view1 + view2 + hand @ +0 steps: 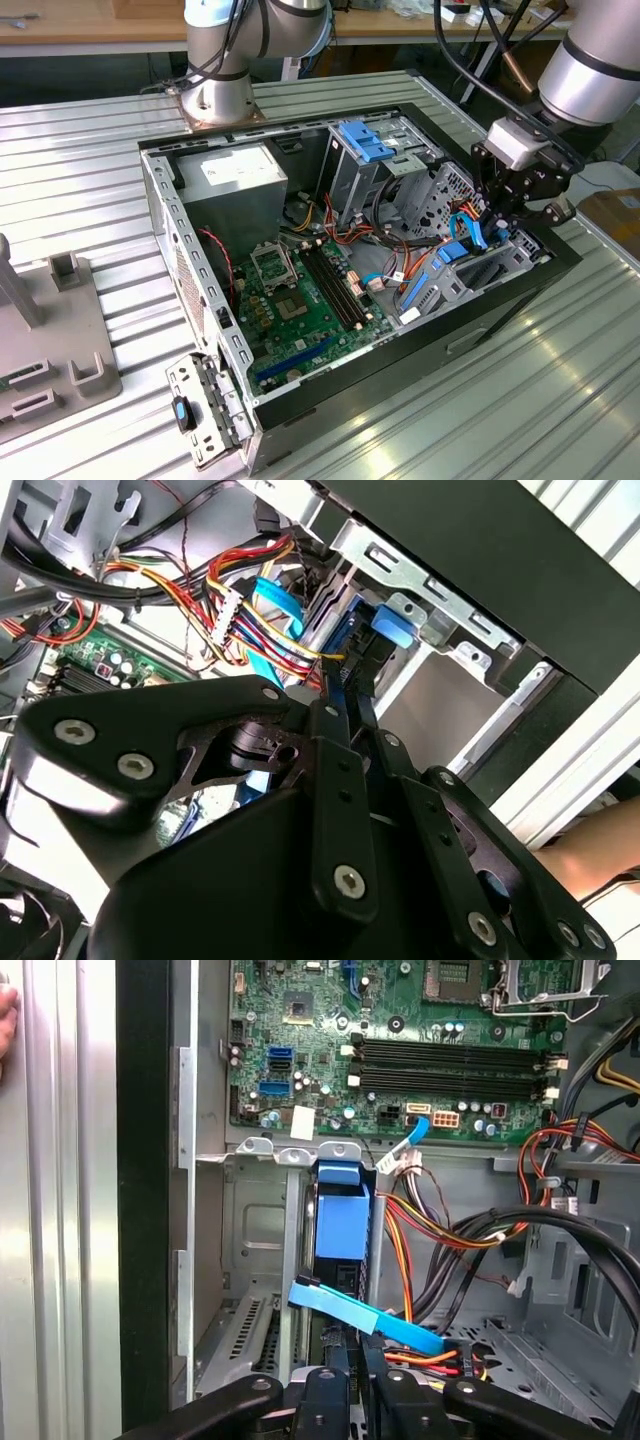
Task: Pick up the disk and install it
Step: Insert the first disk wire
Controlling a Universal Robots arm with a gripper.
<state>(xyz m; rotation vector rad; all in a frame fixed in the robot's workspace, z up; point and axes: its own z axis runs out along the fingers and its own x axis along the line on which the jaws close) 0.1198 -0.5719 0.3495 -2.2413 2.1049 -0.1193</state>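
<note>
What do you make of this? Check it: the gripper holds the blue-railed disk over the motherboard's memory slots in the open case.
Wrong place. The gripper holds the blue-railed disk in the metal drive bay at the corner of the open case, apart from the memory slots; the first wrist view shows it.

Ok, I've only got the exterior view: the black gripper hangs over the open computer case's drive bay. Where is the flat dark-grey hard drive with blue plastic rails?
Observer: In the first wrist view the disk sits edge-on in the grey metal bay, just ahead of the gripper.
Operator: Anything between them?
Observer: A flat blue cable crosses the disk's edge.
Operator: Anyone nearby?
Observer: A person's hand is over the ribbed metal table, outside the case's black wall.
</note>
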